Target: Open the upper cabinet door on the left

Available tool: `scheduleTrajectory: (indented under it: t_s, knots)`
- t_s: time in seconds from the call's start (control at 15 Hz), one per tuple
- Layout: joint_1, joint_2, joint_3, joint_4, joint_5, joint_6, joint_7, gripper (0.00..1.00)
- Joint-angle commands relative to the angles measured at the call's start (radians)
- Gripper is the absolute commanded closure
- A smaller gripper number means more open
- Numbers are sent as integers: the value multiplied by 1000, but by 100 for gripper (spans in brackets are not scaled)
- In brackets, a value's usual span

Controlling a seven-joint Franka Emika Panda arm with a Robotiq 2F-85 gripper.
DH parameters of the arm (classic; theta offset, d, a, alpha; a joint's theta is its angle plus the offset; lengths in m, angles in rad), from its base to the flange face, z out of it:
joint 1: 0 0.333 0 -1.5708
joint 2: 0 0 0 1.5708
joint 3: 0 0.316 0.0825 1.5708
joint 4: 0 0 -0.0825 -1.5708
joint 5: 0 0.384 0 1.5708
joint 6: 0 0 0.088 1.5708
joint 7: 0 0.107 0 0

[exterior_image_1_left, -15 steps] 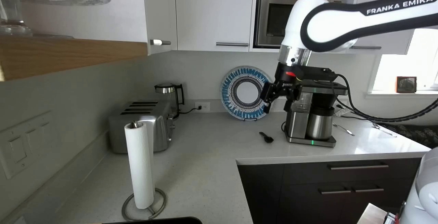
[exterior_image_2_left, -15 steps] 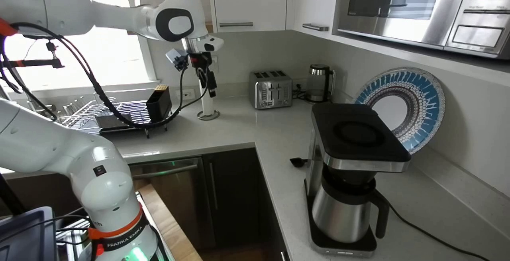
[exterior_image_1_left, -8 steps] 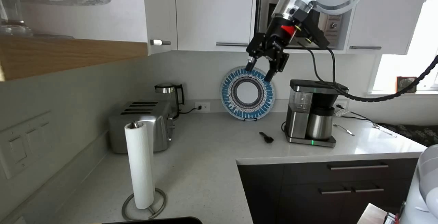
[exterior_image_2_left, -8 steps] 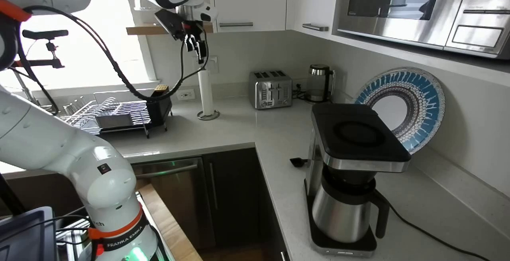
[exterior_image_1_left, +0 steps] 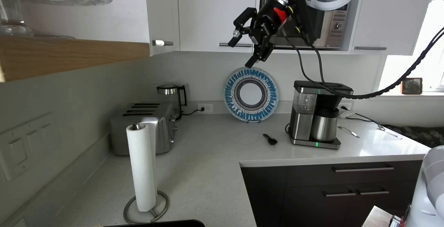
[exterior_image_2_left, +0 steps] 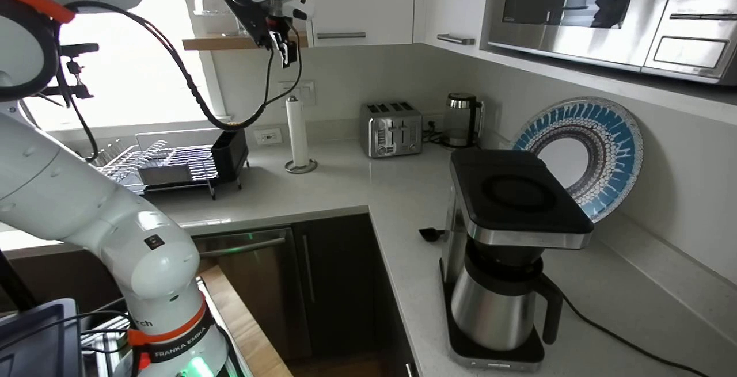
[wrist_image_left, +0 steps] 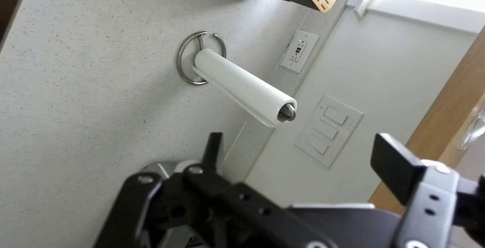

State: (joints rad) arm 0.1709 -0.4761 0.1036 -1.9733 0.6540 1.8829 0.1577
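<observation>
The upper cabinet door [exterior_image_1_left: 162, 12] is a narrow, flat white panel at the left in an exterior view, with a small handle [exterior_image_1_left: 163, 43] at its lower edge. It looks shut. It also shows more face-on in an exterior view [exterior_image_2_left: 361, 0], with its bar handle [exterior_image_2_left: 341, 35] low on it. My gripper [exterior_image_1_left: 241, 53] is open and empty, tilted down toward the left, apart from the door and at about handle height. It also shows in an exterior view [exterior_image_2_left: 286, 57], left of the door. In the wrist view my spread fingers [wrist_image_left: 303, 151] hold nothing, and the door is out of view.
A wooden shelf [exterior_image_1_left: 73, 55] with glassware adjoins the door. A wider white door [exterior_image_1_left: 216, 12] is beside it. A paper towel roll [exterior_image_1_left: 141, 168], toaster [exterior_image_1_left: 142, 126] and kettle [exterior_image_1_left: 170, 93] stand on the counter below. A coffee maker [exterior_image_2_left: 512, 250] and blue plate [exterior_image_1_left: 251, 95] are further right.
My gripper has risen from above the counter to about cabinet-handle height. It has moved left and tilted toward the left in an exterior view. The door has not moved.
</observation>
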Motion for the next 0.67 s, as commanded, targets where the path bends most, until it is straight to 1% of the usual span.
scheduleTrajectory:
  t_s: [0.0,0.07,0.2,0.33,0.6]
  knots:
    - [-11,2,7,4,5,-5,-3,0]
    - [-11,2,7,5,5,-5,-3,0]
    - [0,42,19,12,120,146,21,0]
    - [14,85,41,28,217,282,10,0]
    - [41,149,104,-14,411,605,-1,0]
